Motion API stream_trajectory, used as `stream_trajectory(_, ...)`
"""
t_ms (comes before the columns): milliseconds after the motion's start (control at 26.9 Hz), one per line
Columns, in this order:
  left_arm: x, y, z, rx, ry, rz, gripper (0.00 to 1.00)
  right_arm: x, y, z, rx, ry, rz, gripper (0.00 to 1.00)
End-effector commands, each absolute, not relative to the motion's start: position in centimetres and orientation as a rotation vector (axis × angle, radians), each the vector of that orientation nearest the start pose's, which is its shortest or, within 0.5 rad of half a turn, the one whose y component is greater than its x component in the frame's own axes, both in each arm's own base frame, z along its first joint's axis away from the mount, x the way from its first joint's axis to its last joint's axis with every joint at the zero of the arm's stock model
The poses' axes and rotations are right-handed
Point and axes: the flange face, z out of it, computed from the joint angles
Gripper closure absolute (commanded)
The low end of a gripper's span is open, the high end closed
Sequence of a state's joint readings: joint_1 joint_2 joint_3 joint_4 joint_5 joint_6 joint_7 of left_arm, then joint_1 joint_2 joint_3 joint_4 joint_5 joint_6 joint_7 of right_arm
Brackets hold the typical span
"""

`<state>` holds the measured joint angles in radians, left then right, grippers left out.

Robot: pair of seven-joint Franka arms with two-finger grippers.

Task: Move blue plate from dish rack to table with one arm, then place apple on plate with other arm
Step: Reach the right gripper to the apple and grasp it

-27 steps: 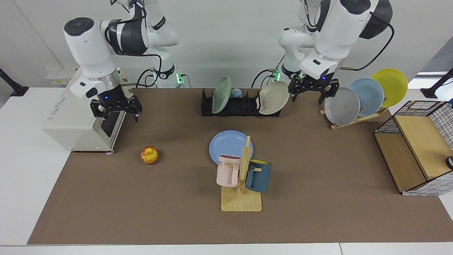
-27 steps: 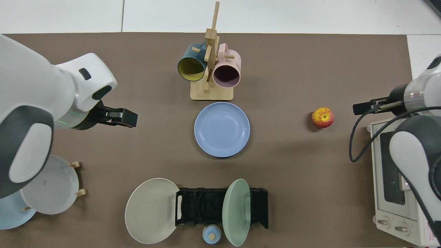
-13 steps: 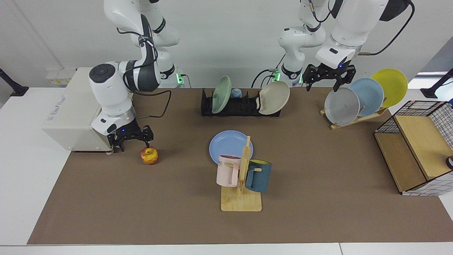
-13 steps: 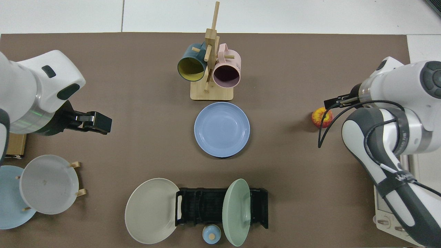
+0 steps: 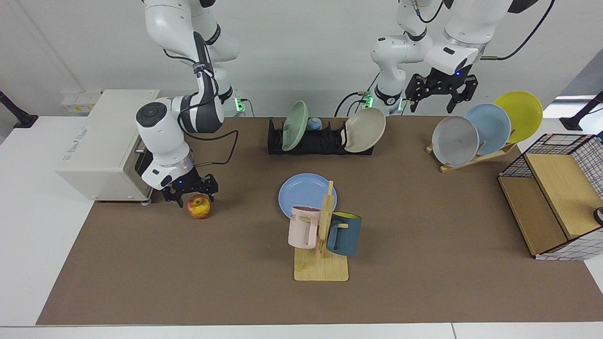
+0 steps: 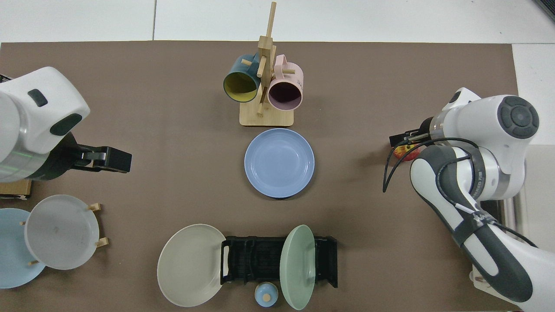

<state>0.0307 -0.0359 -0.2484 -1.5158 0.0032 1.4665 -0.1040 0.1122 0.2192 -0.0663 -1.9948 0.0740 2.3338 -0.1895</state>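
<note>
Round periwinkle-blue plate [image 5: 305,194] lies flat on brown mat of surface [image 5: 424,263], near mat's centre, between low black slotted dish rack [image 5: 320,137] and wooden mug tree [image 5: 325,235]. Small red-yellow apple [image 5: 199,206] sits on mat towards edge by white toaster oven [image 5: 101,146]. Right gripper [image 5: 191,194] low over apple, fingers spread, straddling it; contact not discernible. Left gripper [image 5: 440,93] waits high above far edge, beside slanted wooden plate stand [image 5: 476,157], fingers spread, holding nothing.

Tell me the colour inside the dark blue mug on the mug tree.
Yellow inside the dark blue mug, clearest in the top view.
</note>
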Motion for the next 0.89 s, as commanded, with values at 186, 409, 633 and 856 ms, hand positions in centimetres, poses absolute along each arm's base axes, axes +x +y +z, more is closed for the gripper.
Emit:
stream_trajectory(186,52.0,-9.8,66.3,-3.158,0.246,-0.038,0.00,58.1,1.1,32.9,-3.068,-0.420,-0.191,0.00)
stream_trajectory(409,51.8,-9.9,66.2,-3.156,0.251,-0.024,0.00,57.7,1.2,32.1,-3.072,-0.379,-0.202,0.00)
stream_trajectory(633,51.8,-9.4,66.3,-3.154,0.234,-0.027,0.00,57.5,0.9,30.6,-3.079,-0.371,-0.218,0.00)
stream_trajectory(856,51.8,-9.1,66.4,-3.145,0.215,-0.031,0.00,57.3,0.7,29.8,-3.083,-0.360,-0.218,0.00)
